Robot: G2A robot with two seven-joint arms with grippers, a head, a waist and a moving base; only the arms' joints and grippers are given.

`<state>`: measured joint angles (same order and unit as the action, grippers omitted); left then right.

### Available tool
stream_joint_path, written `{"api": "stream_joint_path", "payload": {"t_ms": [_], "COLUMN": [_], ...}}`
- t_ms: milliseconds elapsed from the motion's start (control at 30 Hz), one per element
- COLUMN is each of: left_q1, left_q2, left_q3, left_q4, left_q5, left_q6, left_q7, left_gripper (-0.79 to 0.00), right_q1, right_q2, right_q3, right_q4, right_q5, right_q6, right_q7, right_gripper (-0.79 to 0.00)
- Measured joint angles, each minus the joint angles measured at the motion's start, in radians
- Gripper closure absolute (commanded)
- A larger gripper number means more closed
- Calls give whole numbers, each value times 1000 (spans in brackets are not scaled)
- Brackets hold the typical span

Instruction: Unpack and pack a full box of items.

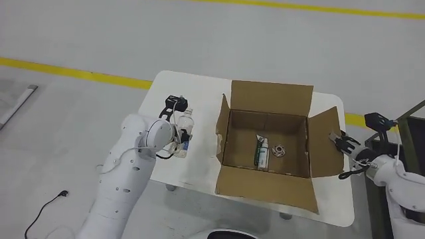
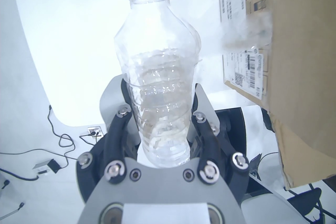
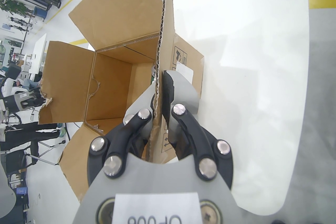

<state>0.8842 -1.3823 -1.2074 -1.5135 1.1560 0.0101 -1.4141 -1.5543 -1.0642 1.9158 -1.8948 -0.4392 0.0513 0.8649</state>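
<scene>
left gripper pinches bottle low, between worktop's left edge and box; right gripper clamps flap. Likely a set-down: lower straight, base flat, then release.

One box, one clear bottle, one table, and seemingly two small items inside it.

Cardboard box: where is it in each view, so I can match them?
Top view: cardboard box, open, right of centre on the table.
Left wrist view: its labelled outer wall, beside the gripped bottle.
Right wrist view: open box, flap pinched by right gripper.
Shared landmark: the white table.
</scene>
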Motion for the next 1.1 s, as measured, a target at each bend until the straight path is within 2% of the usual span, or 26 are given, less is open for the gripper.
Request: {"api": "stream_joint_path", "payload": {"t_ms": [400, 900, 1100], "left_q1": [90, 92, 95], "left_q2": [17, 17, 26], "left_q3": [-11, -10, -13], "left_q4": [90, 92, 151], "left_q5": [72, 73, 134], "left_q6": [0, -1, -40], "left_q7": [81, 82, 137], "left_gripper": [0, 0, 0], "right_q1": [-12, -17, -18], "right_q2": [8, 17, 21], "right_q3": [10, 16, 22], "right_q4": [15, 21, 29], "right_q5": [10, 22, 23], "right_q6": [-22, -28, -38], "right_q7": [2, -4, -1], "right_gripper": [0, 0, 0]}}
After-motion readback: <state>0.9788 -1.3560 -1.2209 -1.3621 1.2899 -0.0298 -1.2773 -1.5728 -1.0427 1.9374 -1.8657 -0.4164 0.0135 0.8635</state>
